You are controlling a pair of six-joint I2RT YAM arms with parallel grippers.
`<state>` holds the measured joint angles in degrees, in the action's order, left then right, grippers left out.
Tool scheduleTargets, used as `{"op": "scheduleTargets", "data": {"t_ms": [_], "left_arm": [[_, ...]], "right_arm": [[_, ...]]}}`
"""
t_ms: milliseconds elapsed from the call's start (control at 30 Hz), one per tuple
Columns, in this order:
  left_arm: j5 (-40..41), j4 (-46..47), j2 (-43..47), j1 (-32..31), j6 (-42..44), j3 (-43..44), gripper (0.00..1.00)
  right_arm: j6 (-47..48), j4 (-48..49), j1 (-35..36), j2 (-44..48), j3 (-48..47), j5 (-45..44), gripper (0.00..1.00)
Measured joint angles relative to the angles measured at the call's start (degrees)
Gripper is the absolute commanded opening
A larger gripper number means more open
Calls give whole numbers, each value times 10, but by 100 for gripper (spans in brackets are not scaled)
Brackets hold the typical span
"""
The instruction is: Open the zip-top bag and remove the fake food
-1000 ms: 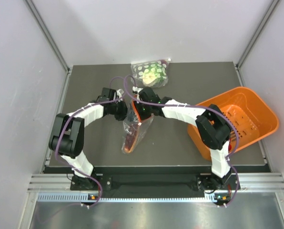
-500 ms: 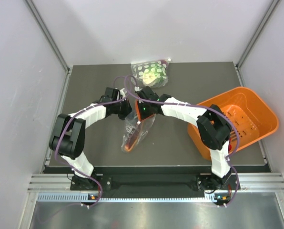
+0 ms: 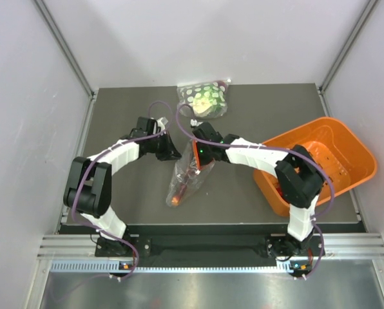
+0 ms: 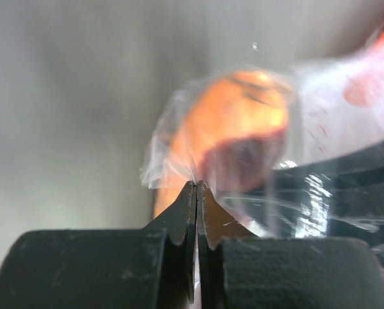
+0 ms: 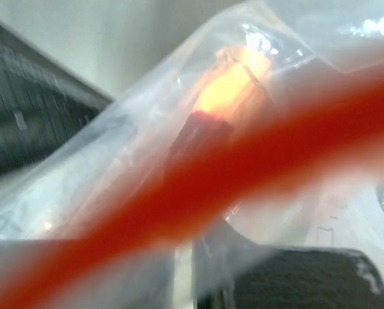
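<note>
Top external view, nearest the arm bases: the zip-top bag lies on the dark table between the two arms; its long axis runs from the near-left, where the fake food sits bunched in the bottom corner as a reddish-orange lump, up to the far-right, where the red-orange zip strip ends at the right gripper. That gripper has its jaws drawn together on the zip edge; in the right wrist view the strip crosses as a red blur right in front of the dark fingers, with clear film all round it. The left gripper stands just left of the mouth, level with the right one; in the left wrist view its jaws are pressed tight together and clear film runs into their tips, so it looks pinched on one lip of the bag, though the film is too thin to be sure. The mouth therefore lies between the two grippers, with the food on the near side of both; pulling left and right apart should part the seal, and neither arm is clearly nearer. Farther back, a second bag with green-and-white spotted contents lies at the far edge; an orange basket sits well to the right.
</note>
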<state>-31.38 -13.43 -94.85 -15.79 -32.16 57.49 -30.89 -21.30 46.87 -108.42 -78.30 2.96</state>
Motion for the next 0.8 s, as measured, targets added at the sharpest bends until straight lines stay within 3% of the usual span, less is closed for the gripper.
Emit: {"op": "scheduleTargets", "data": {"t_ms": [333, 800], "left_arm": [[9, -22, 4, 60, 8, -8, 0], [13, -55, 4, 127, 32, -7, 0]], "right_arm": [[-24, 101, 0, 106, 147, 26, 0], [-39, 174, 0, 220, 226, 47, 0]]}}
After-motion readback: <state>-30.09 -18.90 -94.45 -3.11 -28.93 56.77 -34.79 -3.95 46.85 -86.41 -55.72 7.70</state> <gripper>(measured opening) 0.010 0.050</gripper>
